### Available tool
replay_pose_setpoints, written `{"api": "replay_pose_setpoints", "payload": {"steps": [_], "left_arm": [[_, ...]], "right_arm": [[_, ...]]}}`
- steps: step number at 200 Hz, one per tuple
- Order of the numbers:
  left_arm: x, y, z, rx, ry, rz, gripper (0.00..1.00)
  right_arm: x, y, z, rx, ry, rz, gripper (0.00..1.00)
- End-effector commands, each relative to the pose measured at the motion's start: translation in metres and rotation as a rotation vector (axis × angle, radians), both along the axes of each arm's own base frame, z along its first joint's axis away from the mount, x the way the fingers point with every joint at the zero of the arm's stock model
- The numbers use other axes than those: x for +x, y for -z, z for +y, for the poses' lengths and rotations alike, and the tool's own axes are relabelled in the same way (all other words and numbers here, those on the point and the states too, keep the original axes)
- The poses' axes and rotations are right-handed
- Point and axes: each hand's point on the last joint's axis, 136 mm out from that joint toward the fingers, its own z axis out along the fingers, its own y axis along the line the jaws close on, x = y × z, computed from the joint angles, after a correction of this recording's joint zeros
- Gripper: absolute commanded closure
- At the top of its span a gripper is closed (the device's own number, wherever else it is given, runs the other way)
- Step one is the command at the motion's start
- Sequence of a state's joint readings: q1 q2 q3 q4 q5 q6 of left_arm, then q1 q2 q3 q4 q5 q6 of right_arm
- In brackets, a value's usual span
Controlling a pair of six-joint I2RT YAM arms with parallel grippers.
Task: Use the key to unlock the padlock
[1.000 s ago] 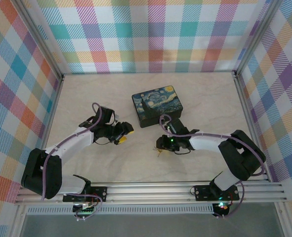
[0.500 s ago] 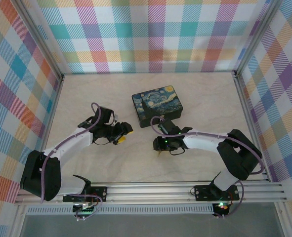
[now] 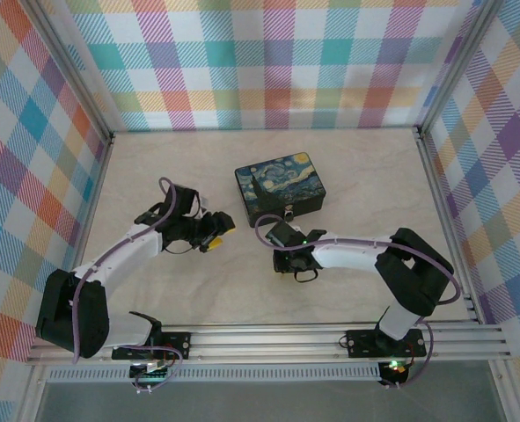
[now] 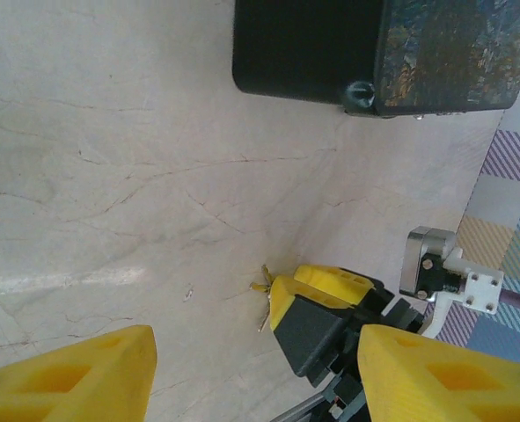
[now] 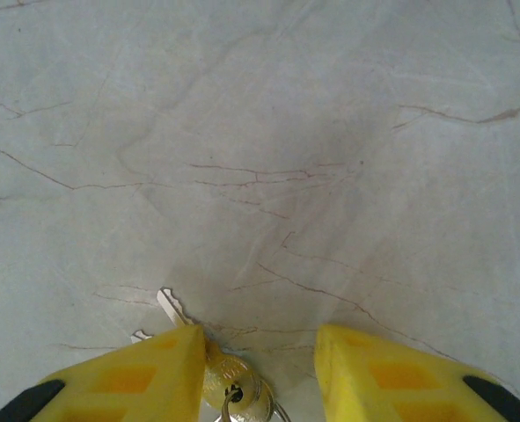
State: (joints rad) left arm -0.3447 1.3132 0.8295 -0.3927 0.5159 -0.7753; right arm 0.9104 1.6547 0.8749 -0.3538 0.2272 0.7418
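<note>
The key (image 5: 173,308) lies flat on the table on a ring with another key, its brass head (image 5: 229,378) against the inner face of my right gripper's left finger. My right gripper (image 5: 260,343) stands open over the keys, tips at the table, and grips nothing. In the top view the right gripper (image 3: 282,261) points down in front of the box. The padlock (image 3: 289,212) is a small dark thing on the box's front side (image 4: 360,91). My left gripper (image 3: 217,230) hovers open and empty to the left, looking at the right gripper's yellow fingers (image 4: 317,290) and the key (image 4: 263,287).
The dark box with the starry-night lid (image 3: 281,185) sits behind both grippers, its near side (image 4: 303,44) close to them. Plaid walls enclose the marble table (image 3: 154,167). Open table lies to the left and along the front.
My right arm has turned at the wrist, and its gripper now covers the keys. The left gripper has shifted slightly back.
</note>
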Motion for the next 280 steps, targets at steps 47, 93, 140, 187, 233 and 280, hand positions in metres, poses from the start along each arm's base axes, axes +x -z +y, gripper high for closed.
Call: {"api": "replay_pose_setpoints", "payload": {"steps": [47,93,140,187,233,280], "left_arm": [[-0.01,-0.004,0.004,-0.016,0.015,-0.012,0.38],[-0.015,-0.007,0.007,-0.004,0.026,-0.021,0.38],[-0.014,-0.009,0.007,-0.009,0.017,-0.03,0.38],[-0.014,-0.009,0.008,-0.006,0.013,-0.029,0.38],[-0.012,-0.011,0.014,0.001,0.008,-0.037,0.38],[-0.01,-0.013,0.014,-0.002,0.01,-0.041,0.38]], "right_arm": [[-0.012,0.022,-0.011,-0.078,0.006,0.071,0.67],[-0.007,-0.006,0.009,0.027,-0.039,0.032,0.59],[-0.004,-0.018,0.018,0.02,-0.135,0.018,0.58],[-0.013,-0.002,0.01,-0.043,-0.161,0.063,0.61],[-0.023,0.022,-0.001,-0.143,-0.169,0.099,0.62],[-0.022,0.029,0.002,-0.134,-0.156,0.101,0.75]]}}
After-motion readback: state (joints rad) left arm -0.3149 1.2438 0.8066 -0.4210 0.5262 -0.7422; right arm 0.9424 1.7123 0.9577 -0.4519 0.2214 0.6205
